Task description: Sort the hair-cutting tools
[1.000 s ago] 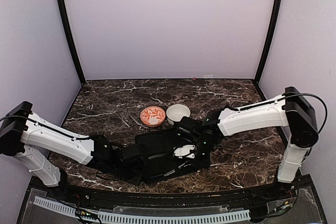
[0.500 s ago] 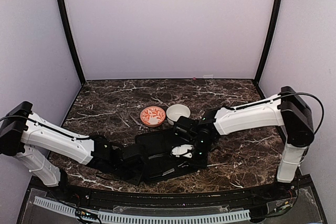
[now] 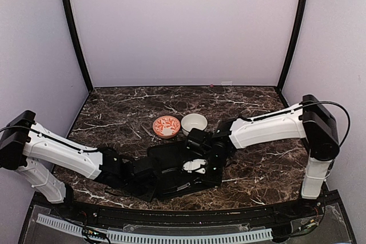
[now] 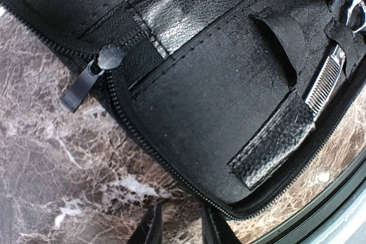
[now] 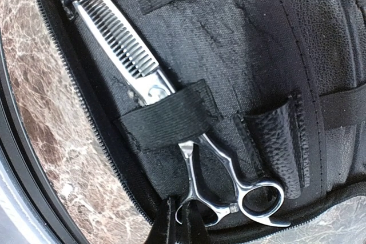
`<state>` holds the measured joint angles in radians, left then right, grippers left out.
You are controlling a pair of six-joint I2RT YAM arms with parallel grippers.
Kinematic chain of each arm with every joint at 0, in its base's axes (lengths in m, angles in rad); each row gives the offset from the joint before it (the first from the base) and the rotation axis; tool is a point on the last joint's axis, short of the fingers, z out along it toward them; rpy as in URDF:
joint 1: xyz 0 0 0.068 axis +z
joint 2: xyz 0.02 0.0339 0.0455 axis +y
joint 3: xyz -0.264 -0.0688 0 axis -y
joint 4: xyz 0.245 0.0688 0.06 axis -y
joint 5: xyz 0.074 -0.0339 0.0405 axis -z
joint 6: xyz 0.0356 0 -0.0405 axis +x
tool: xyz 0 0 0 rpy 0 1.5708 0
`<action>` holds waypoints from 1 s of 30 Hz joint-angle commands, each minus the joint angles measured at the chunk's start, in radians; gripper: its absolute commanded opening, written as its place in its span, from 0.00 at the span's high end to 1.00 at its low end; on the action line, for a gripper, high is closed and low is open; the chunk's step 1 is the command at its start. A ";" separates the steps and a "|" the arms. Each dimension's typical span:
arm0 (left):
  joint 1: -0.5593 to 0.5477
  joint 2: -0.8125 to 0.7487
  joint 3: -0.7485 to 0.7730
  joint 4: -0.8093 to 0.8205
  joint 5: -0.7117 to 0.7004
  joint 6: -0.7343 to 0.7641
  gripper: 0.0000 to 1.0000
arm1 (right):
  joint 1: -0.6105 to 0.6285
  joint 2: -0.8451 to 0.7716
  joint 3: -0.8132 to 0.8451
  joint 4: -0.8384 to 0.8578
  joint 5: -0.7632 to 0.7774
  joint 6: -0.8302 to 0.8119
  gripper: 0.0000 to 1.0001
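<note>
The black case [image 3: 171,170] lies open near the front of the table. In the right wrist view, silvery thinning scissors [image 5: 143,78] sit under an elastic strap inside the case [image 5: 257,55]. My right gripper [image 5: 182,212] is shut on the scissors' near ring handle; it shows over the case in the top view [image 3: 197,170]. My left gripper [image 4: 182,221] is narrowly open and empty over the marble at the case's zipper edge [image 4: 217,95]. The same scissors [image 4: 325,81] show at the far right of that view. In the top view the left gripper [image 3: 148,178] is at the case's left end.
An orange-patterned bowl [image 3: 166,125] and a white bowl [image 3: 194,123] stand side by side just behind the case. A thin dark stick [image 3: 150,132] lies left of the orange bowl. The case's zipper pull [image 4: 86,81] sticks out onto the marble. The table's front rim [image 3: 183,212] is close.
My right gripper has shifted a little to the left over the case. The left arm and the case have not moved.
</note>
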<state>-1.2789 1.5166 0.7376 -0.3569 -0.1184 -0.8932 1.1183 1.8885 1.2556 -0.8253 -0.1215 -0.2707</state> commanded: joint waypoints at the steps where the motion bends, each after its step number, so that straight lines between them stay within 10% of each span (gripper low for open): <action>1: -0.005 0.019 -0.030 0.032 0.020 0.009 0.76 | 0.010 -0.027 -0.053 0.013 0.002 -0.001 1.00; 30: -0.004 -0.064 -0.095 0.199 0.005 0.138 0.77 | 0.016 0.082 0.086 0.069 -0.217 -0.111 0.78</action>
<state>-1.2789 1.4677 0.6613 -0.2356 -0.1211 -0.8009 1.1343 1.9392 1.3148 -0.8219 -0.2714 -0.3401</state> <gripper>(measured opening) 0.230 0.211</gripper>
